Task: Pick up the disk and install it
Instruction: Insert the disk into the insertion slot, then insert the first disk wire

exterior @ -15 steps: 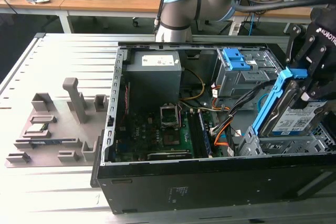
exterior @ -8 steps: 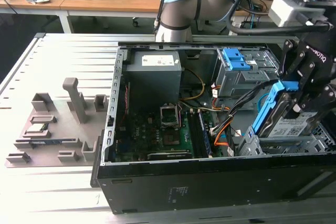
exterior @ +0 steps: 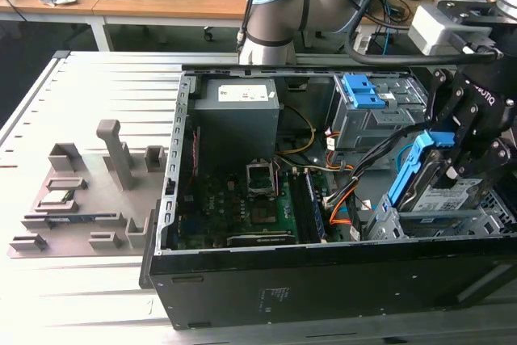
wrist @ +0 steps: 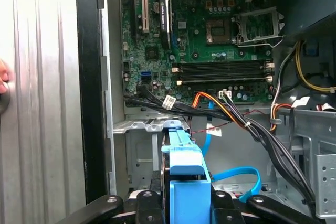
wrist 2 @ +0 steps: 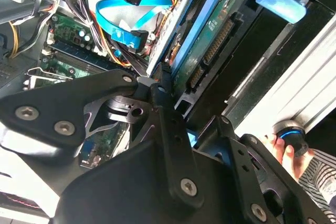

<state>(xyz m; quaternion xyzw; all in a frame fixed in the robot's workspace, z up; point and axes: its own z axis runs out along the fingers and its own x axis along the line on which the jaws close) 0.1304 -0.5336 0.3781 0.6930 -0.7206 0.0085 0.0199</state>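
Black fingers (wrist: pixel 148 205) of the gripper (wrist: pixel 181 208) pinch the disk (wrist: pixel 185 174) by its blue carrier frame, holding it tilted over what looks like the metal drive cage (exterior: pixel 440 220) at the exterior view's right of the open computer case (exterior: pixel 323 280); the motherboard (wrist: pixel 210 40) lies beyond

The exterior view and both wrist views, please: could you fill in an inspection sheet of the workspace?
Surface: ribbed grey table.
Job's things: disk, blue carrier frame, tilted above the drive cage in the open computer case.
Clutter: grey fixture tray on the exterior view's left.
Grippers: gripper shut on the disk.
Cables: orange and black bundle; blue data cable.
Surroundings: wooden desks; a hand beside the case.
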